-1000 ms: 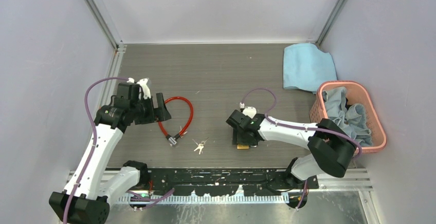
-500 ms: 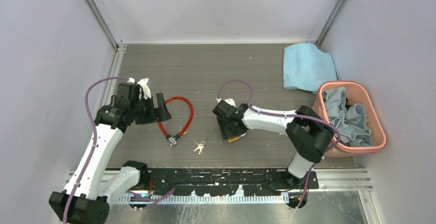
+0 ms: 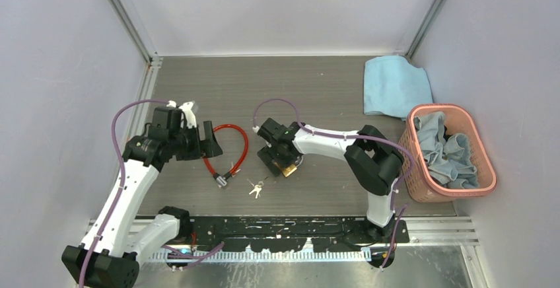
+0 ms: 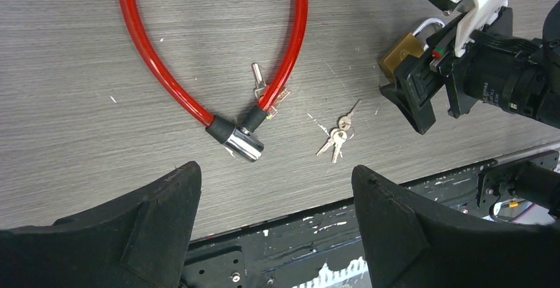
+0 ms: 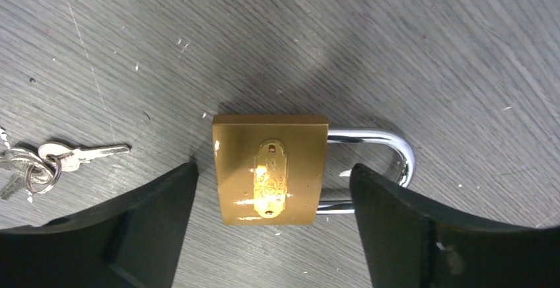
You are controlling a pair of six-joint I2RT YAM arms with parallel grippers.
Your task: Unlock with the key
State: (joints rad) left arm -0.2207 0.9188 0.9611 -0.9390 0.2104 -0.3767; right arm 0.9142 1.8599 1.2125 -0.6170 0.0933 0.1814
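Room above the key; padlock, cable lock flank it.

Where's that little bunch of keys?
Seen from above, the keys lie front-centre on the table, between the metal end of the red cable lock and the brass padlock.

two key bunches, one brass padlock, one red cable lock, one blue cloth, one basket
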